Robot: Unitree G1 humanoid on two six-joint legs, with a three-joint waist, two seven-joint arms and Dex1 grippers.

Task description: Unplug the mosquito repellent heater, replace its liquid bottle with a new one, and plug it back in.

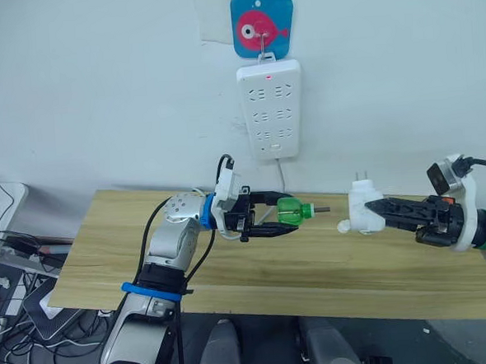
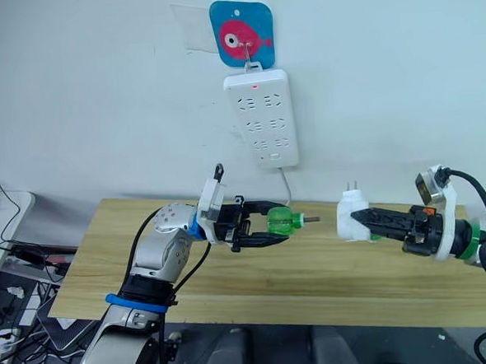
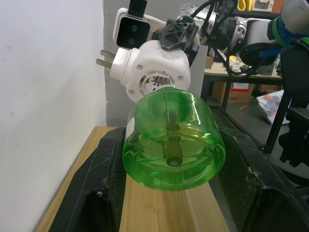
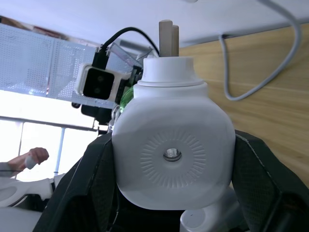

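In the left eye view, the left hand (image 1: 271, 214) is clenching around a green liquid bottle (image 1: 289, 213) above the wooden table (image 1: 131, 238). The bottle is lying on its side, long axis level, its neck and thin wick pointing toward 3 o'clock. Across a gap at 3 o'clock from the bottle, the right hand (image 1: 375, 208) is gripping the mosquito repellent heater (image 1: 361, 207) from the side away from the bottle. The heater is hanging over the table with its two metal prongs sticking up toward 12 o'clock. A white power strip (image 1: 270, 109) is hanging on the wall at 12 o'clock from the gap, a red light glowing near its top, under a blue fish hook plate (image 1: 261, 24). Its cord is dropping down over the table.

In the right eye view, the same layout is showing: bottle (image 2: 283, 222) and heater (image 2: 351, 216) apart, nothing lying between the wick tip and the heater.

In the left wrist view, the bottle's round base (image 3: 174, 153) is sitting between the two black fingers (image 3: 104, 188), and the heater (image 3: 153, 69) is facing it beyond, its open socket toward the bottle, prongs pointing sideways toward the wall.

In the right wrist view, the heater's vented face (image 4: 173, 152) is sitting squeezed between the fingers (image 4: 87, 188), with the green bottle barely peeking out behind it. A person's hand (image 4: 35, 157) is showing far off at the edge.
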